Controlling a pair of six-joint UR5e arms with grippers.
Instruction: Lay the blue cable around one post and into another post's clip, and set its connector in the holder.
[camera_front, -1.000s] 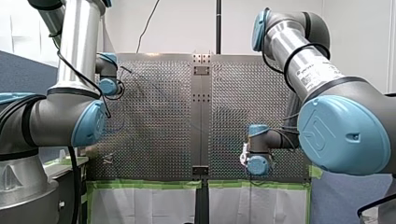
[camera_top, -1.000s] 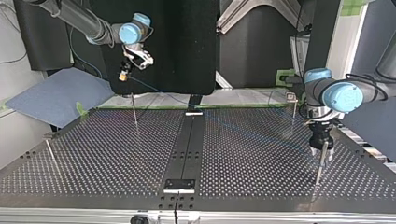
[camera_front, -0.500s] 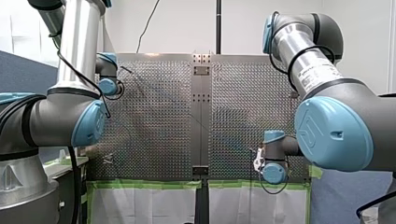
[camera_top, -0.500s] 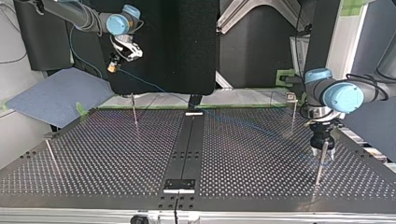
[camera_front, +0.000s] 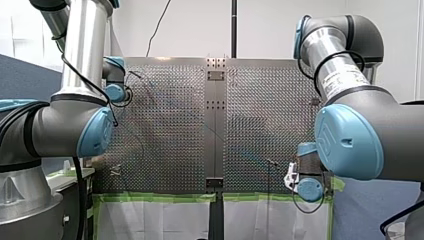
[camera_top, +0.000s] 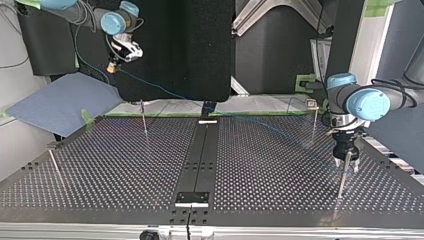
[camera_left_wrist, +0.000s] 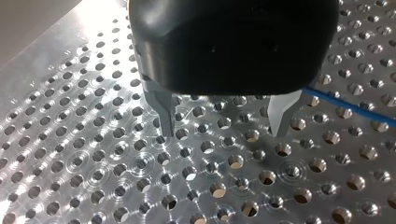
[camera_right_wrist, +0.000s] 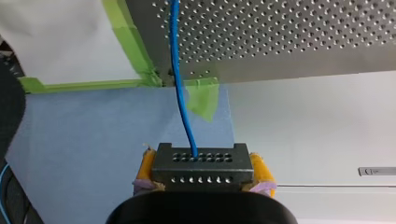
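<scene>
My right gripper (camera_right_wrist: 201, 164) has its yellow pads shut on the black connector (camera_right_wrist: 201, 171), held in the air past the table's edge. In the top view this gripper (camera_top: 111, 67) hangs high at the far left. The blue cable (camera_right_wrist: 179, 79) runs from the connector back onto the perforated table (camera_top: 115, 160). There the cable (camera_top: 270, 127) crosses toward my left gripper (camera_top: 346, 164), which stands open and low beside a thin post (camera_top: 341, 182). In the left wrist view its metal fingers (camera_left_wrist: 164, 114) are apart just above the holes, with the cable (camera_left_wrist: 351, 106) beside one of them.
More thin posts stand at the top view's far left (camera_top: 144, 119), near left (camera_top: 55, 166) and far right, one with a clip on top (camera_top: 312, 105). A black strip (camera_top: 200, 150) with small plates runs down the table's middle. Green tape (camera_right_wrist: 203, 95) and a blue-grey sheet (camera_top: 65, 102) lie beyond the edge.
My right arm has carried the connector down and toward the top view's left, off the table, drawing the cable along. My left gripper has stayed at its post.
</scene>
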